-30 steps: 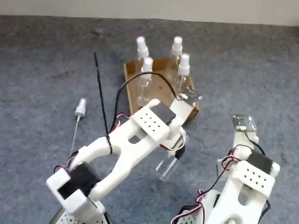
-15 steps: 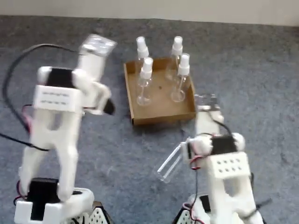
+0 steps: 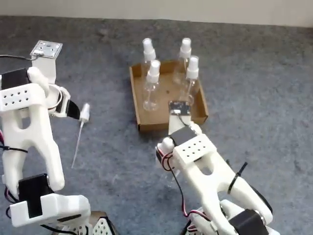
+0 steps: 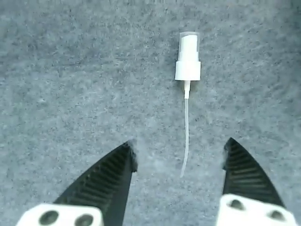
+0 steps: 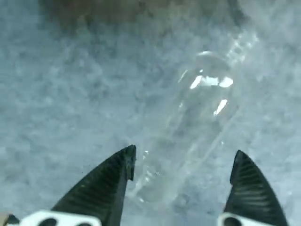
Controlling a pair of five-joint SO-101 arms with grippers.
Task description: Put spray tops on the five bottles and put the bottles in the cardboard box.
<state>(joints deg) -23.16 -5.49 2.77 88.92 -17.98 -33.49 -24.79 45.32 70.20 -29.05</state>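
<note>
So, your left pincer [image 4: 178, 150] is spread wide and holding nothing. It hangs over the fuzzy grey desk [image 3: 254, 73] on the left side, well apart from the box. The loose white plastic spray top [image 4: 188, 66] with its long thin dip tube lies flat on the desk right in front of it. In the left wrist view the free end of the tube sits in the gap between the two black fingers, while the white head lies farther out past the tips. Nothing is touching it. From the high view you see the same spray top [image 3: 84, 113] just beside the left arm's black finger, with its tube trailing back toward the arm's base.

Your right pincer [image 5: 181, 162] is also wide open and empty. The uncapped clear plastic bottle [image 5: 202, 108] lies on its side on the desk, and in the right wrist view its near end reaches in between the two black fingers. You can't tell from the blur whether either finger touches it. The high view has that arm stretched out just short of the near wall of the shallow brown cardboard box [image 3: 134, 98].

In the cardboard box, four capped bottles [image 3: 150, 90] stand upright, two toward the near side and two toward the far wall.
</note>
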